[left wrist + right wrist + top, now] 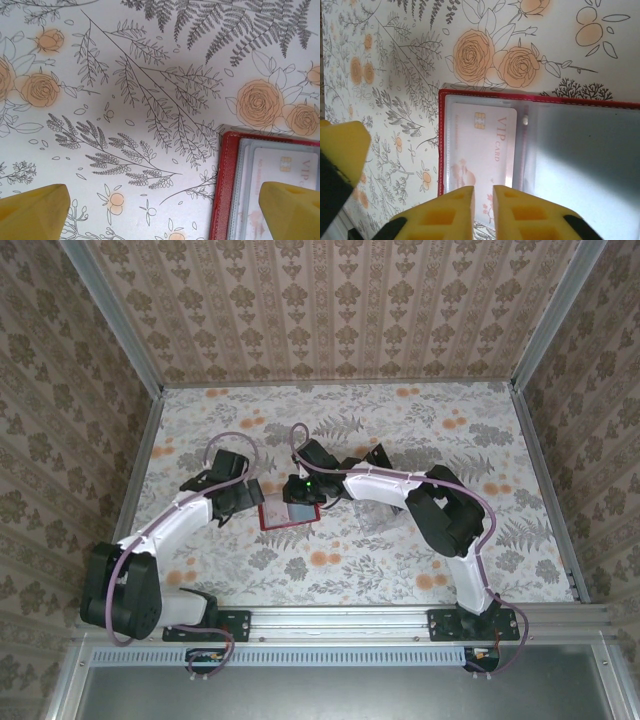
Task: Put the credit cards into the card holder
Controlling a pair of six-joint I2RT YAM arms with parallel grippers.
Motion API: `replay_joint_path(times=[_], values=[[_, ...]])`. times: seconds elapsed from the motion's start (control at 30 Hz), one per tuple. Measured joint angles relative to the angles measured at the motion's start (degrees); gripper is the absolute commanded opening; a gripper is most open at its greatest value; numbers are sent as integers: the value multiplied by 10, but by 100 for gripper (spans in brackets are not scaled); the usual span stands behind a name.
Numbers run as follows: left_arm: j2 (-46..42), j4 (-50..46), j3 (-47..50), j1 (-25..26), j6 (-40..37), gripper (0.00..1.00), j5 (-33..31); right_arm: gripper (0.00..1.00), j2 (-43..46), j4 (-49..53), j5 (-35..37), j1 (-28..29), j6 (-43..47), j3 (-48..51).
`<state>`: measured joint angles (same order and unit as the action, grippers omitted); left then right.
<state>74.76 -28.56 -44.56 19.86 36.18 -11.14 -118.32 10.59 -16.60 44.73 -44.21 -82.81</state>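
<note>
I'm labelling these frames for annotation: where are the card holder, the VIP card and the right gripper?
card holder point(223, 190): left wrist view, on its red border.
VIP card point(480, 150): right wrist view, middle of its pale face.
right gripper point(483, 194): right wrist view, between its yellow fingertips.

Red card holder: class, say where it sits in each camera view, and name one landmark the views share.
Top external: card holder at table centre, between the arms.
Left wrist: lower right corner.
Right wrist: centre through right edge.
Shared landmark: pale VIP card, in both wrist views.
</note>
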Motion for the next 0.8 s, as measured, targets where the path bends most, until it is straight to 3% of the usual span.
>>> replay_joint_path(times=[0.27,0.8], values=[[0,-6,-2,-1,0,100,0,7,-2,-1,0,0,1,2],[3,-6,-2,-1,0,100,2,5,-43,-1,0,5,1,0]])
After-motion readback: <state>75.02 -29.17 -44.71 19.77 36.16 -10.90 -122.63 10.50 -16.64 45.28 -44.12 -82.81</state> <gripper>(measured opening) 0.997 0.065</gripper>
